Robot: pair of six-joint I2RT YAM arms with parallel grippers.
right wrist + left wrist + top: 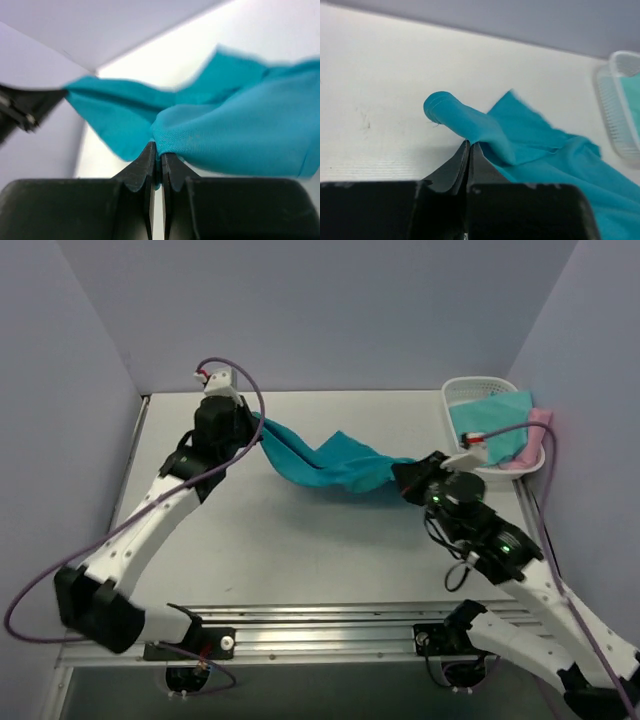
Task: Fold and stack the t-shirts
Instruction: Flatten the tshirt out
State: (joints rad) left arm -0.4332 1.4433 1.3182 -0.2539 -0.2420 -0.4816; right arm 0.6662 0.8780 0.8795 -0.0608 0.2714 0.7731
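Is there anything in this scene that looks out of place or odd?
The teal t-shirt is bunched and twisted between the left gripper and the right gripper, both shut on it, not spread flat. Nothing looks spilled or damaged.

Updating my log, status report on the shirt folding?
Left gripper, right gripper shut on teal t-shirt, stretched between them. Aqua shirt, pink shirt in basket.

You see a pale grey worktop; a white slotted basket stands on its far right corner, and the teal tee is held stretched between the grippers over its middle.
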